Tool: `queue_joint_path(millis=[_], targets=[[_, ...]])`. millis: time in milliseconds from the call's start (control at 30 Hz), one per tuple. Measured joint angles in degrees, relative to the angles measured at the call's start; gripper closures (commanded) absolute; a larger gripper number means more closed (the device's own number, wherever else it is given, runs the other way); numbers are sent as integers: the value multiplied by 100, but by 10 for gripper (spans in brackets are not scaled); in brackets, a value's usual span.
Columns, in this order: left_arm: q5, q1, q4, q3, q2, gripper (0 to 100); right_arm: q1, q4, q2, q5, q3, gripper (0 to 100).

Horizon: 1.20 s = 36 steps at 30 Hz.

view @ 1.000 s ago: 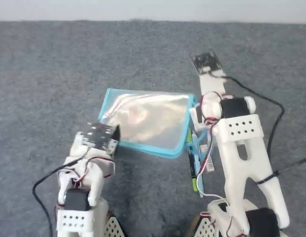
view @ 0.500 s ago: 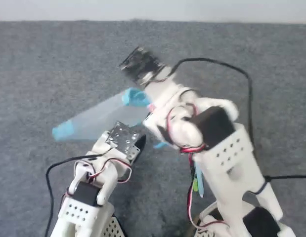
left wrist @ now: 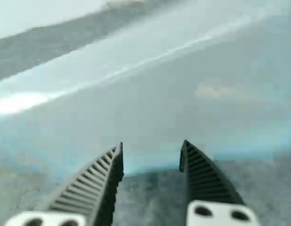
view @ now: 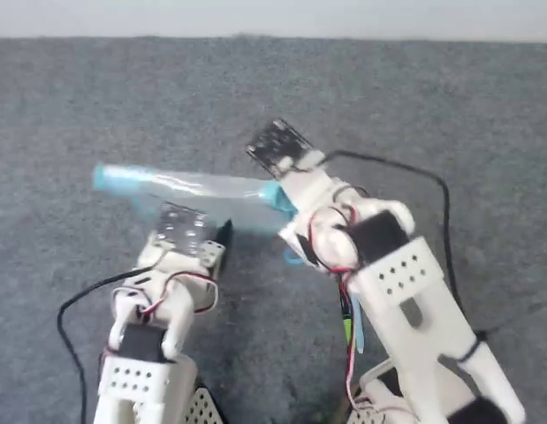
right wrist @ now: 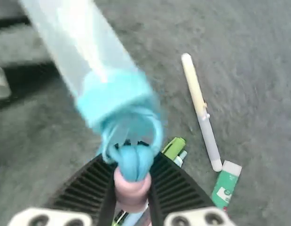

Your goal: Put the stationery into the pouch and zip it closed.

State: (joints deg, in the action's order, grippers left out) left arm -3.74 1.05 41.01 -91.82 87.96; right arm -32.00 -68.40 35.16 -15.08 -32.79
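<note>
The right gripper (right wrist: 131,165) pinches the blue fabric loop (right wrist: 134,141) of the translucent, blue-trimmed plastic pouch (view: 192,187). The left gripper (left wrist: 152,157) is spread at the pouch's edge.

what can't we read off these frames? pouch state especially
- Translucent blue-trimmed pouch: motion-blurred in every view, so its contents and whether the zip is open cannot be told.
- Green marker: the right gripper hides its end in the right wrist view; the right arm covers most of it in the high view.
- Left gripper: open by the pouch; contact cannot be told.
</note>
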Motion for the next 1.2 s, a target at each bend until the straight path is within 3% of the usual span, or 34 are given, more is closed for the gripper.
queue_joint_path(millis=[233, 567, 1200], targets=[[404, -782, 1187, 79, 1503, 808, 492, 941, 334, 26, -1371, 991], [712, -1714, 862, 141, 1486, 808, -299, 1380, 413, -97, -2233, 991], [730, -1811, 747, 132, 1486, 808, -308, 1468, 422, 79, -2251, 991]])
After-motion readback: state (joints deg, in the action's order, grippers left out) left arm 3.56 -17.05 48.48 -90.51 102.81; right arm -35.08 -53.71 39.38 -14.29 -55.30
